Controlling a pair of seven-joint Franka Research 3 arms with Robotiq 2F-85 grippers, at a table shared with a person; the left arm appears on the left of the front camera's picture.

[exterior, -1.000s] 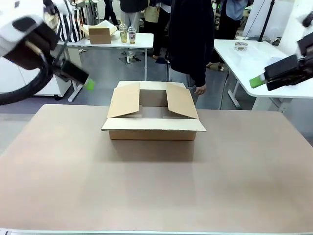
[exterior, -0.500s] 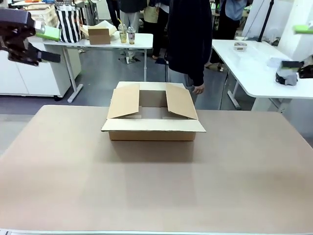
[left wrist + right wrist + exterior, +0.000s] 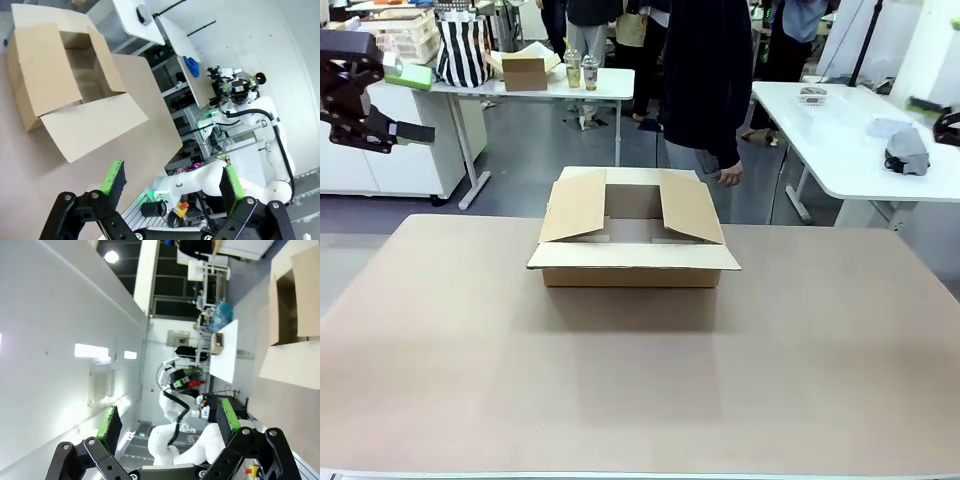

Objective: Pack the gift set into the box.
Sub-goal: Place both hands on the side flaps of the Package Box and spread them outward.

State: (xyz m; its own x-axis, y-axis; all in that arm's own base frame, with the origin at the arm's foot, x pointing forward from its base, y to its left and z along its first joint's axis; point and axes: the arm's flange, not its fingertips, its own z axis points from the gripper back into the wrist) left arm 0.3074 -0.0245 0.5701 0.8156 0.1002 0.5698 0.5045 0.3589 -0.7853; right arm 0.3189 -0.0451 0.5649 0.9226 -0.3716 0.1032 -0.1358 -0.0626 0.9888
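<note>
The box [image 3: 632, 238] is a wide, shallow brown carton standing at the far middle of the table, its four flaps open and its inside bare as far as I can see. It also appears in the left wrist view as the box [image 3: 70, 85] and at the edge of the right wrist view as the box [image 3: 295, 325]. My left gripper [image 3: 412, 103] hangs open high at the left, well off the table. My right gripper [image 3: 938, 115] sits at the right edge, partly cut off. Both the left gripper [image 3: 172, 175] and the right gripper [image 3: 167, 412] are open with nothing between their fingers. The gift set is out of view.
A person in dark clothes [image 3: 705, 80] stands just behind the box, one hand [image 3: 728, 178] hanging near its back right corner. A white table [image 3: 830, 130] with a grey object [image 3: 908, 150] stands at right. A far table holds a small carton [image 3: 525, 70] and bottles [image 3: 580, 68].
Both arms have swung up and outward, away from the table. The left gripper now sits high at the left; the right has drawn back to the right edge. The box has not moved.
</note>
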